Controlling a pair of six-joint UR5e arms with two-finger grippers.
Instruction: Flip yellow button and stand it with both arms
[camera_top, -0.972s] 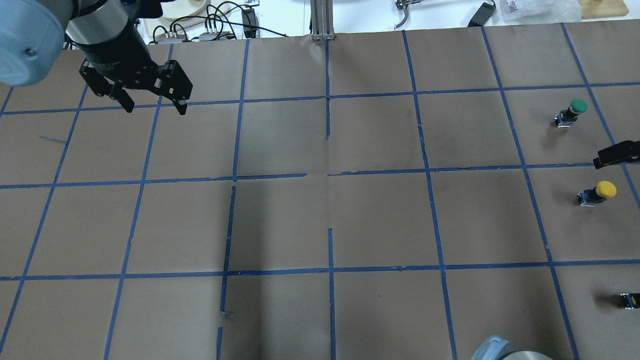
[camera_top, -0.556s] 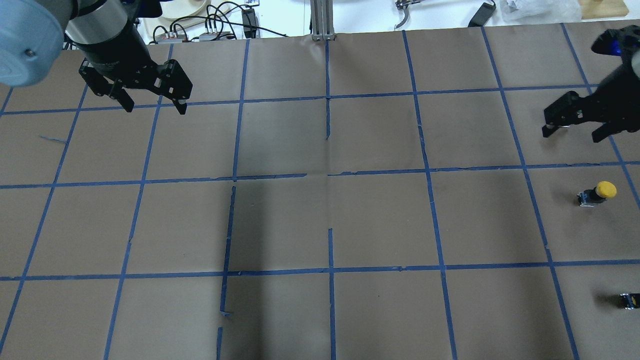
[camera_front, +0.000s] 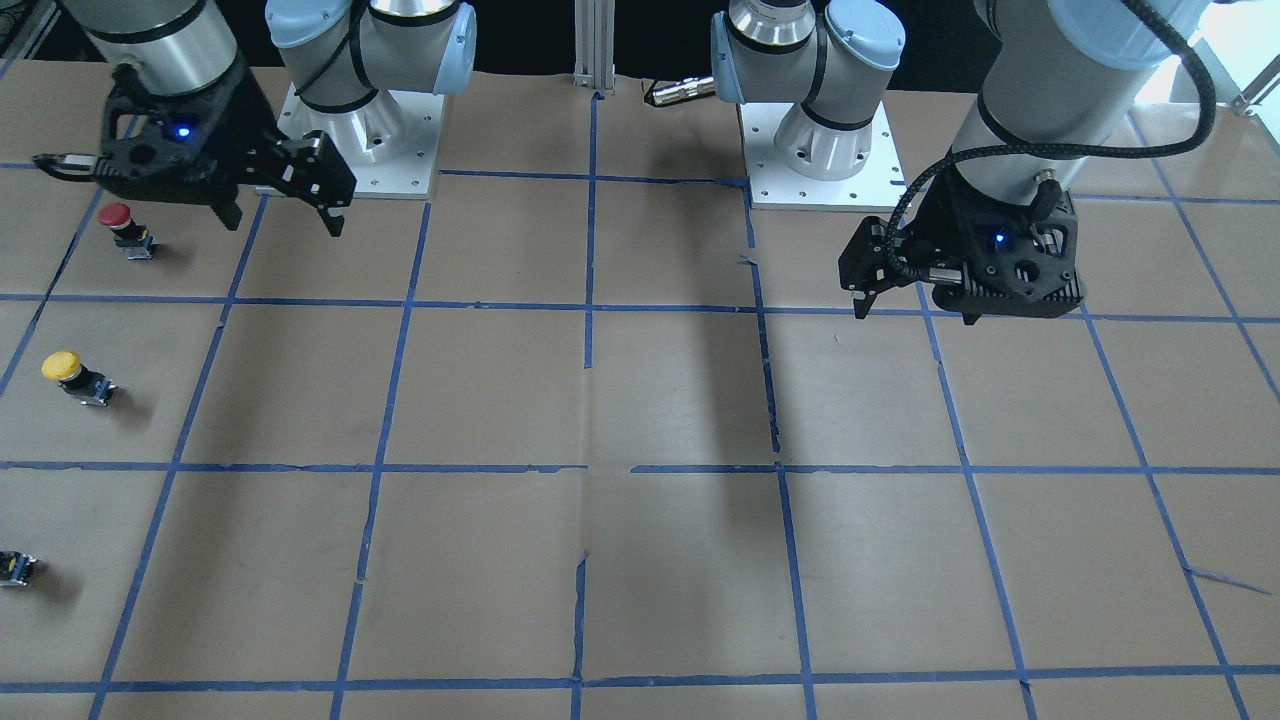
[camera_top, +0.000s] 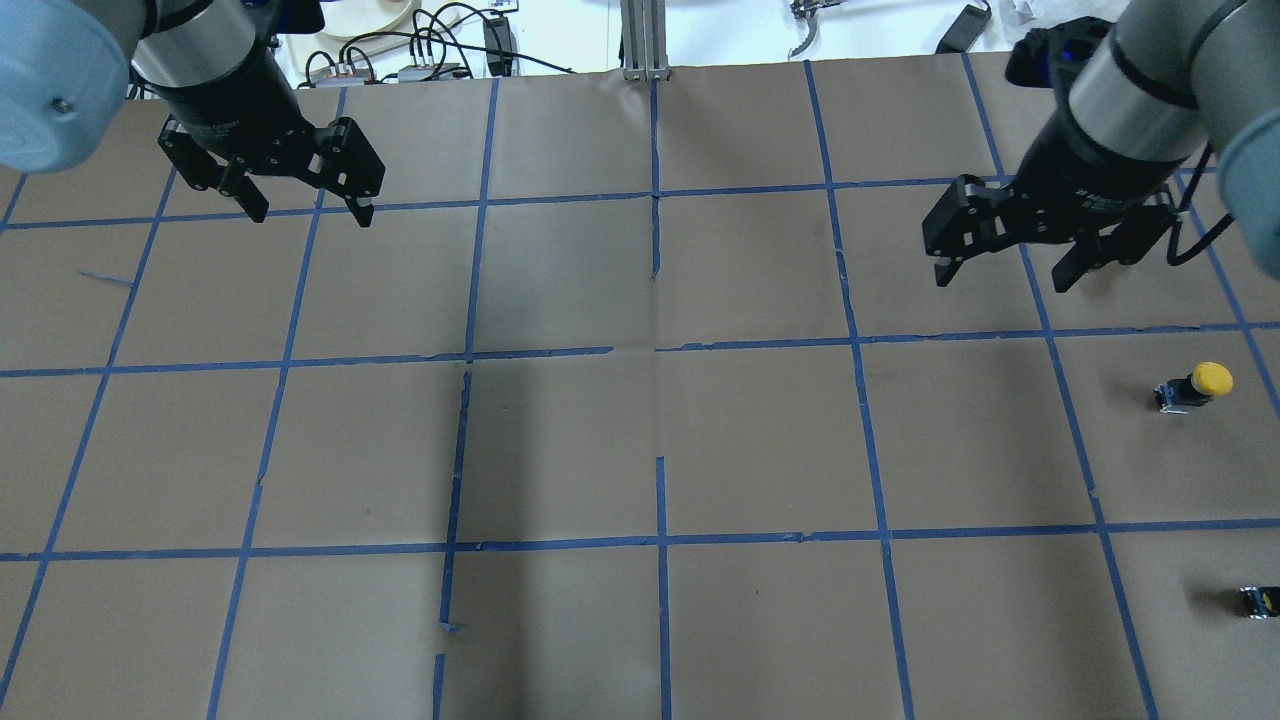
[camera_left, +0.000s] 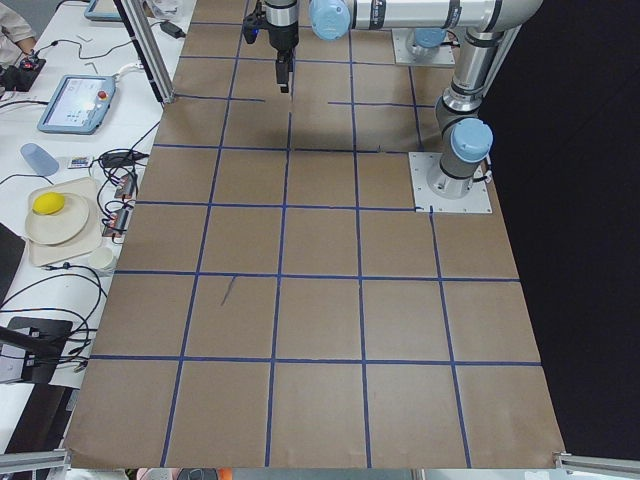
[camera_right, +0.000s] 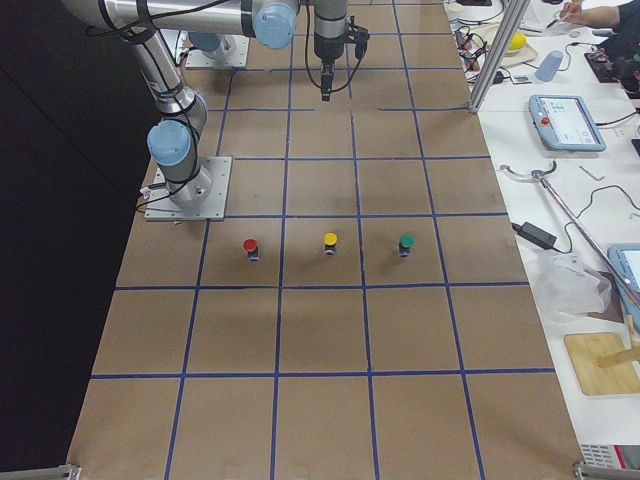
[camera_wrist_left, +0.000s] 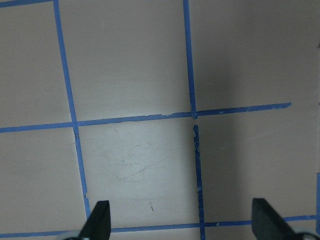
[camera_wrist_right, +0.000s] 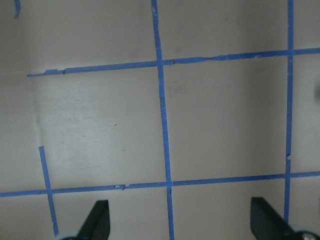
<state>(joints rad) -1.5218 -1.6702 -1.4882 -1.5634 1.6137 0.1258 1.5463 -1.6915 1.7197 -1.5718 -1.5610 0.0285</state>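
The yellow button (camera_top: 1196, 384) is at the table's right side, apparently upright with its cap on top; it also shows in the front view (camera_front: 72, 374) and the right side view (camera_right: 330, 242). My right gripper (camera_top: 1003, 275) is open and empty, hovering above the table, left of the button and about as far from the robot; it shows in the front view (camera_front: 283, 222) too. My left gripper (camera_top: 305, 210) is open and empty, high over the far left of the table (camera_front: 912, 312). Both wrist views show only open fingertips (camera_wrist_left: 100, 222) (camera_wrist_right: 99, 220) over taped paper.
A red button (camera_front: 124, 226) stands beside the yellow one on the robot's side, a green button (camera_right: 406, 243) on the other side. In the overhead view only a black switch body (camera_top: 1258, 601) shows at the right edge. Blue tape grids the brown paper.
My right arm has swung in from the right edge toward the left and now covers the green button in the overhead view. The left arm and yellow button have not moved.
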